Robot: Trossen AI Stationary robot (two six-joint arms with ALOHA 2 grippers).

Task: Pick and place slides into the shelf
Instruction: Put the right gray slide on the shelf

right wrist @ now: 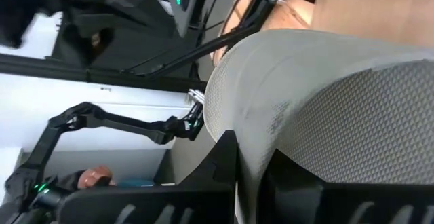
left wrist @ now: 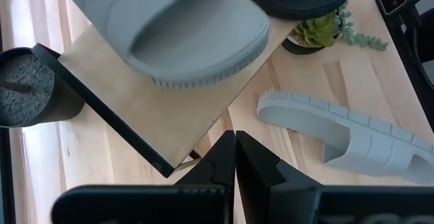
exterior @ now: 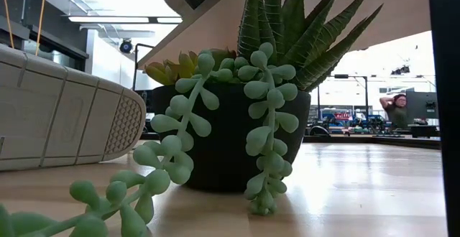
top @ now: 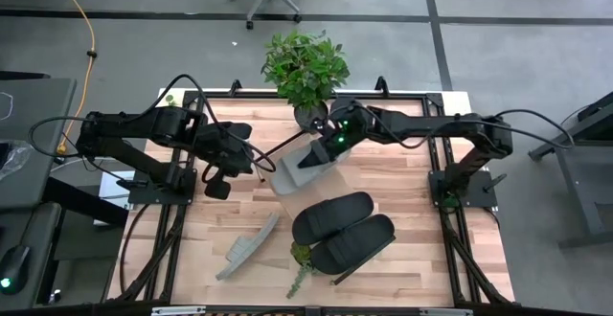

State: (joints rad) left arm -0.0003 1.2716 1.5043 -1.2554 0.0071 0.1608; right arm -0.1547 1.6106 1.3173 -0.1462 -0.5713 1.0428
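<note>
The shelf (top: 283, 184) lies slantwise on the table; its light board and dark frame show in the left wrist view (left wrist: 156, 108). Two black slides (top: 332, 216) (top: 356, 244) sit side by side toward its near right end. My right gripper (top: 322, 151) is shut on a light grey slide (top: 305, 168) over the shelf's far left end; this slide also shows in the left wrist view (left wrist: 183, 34). The second grey slide (top: 247, 246) lies on its side on the table. My left gripper (top: 255, 166) is shut beside the shelf's left corner (left wrist: 169, 170); whether it touches the shelf, I cannot tell. My right gripper pinches the grey slide's wide strap (right wrist: 254, 125) at its edge, one finger on the smooth outer face and one on the dotted inner face. The fingers come from the table's right, slanting down. The slide lies sole down over the shelf board; whether it rests there, I cannot tell.
A large potted plant (top: 305, 67) stands at the table's far edge, just behind the shelf; its pot shows in the left wrist view (left wrist: 27, 91). A small succulent pot (top: 302, 256) stands near the black slides and fills the low view (exterior: 230, 122).
</note>
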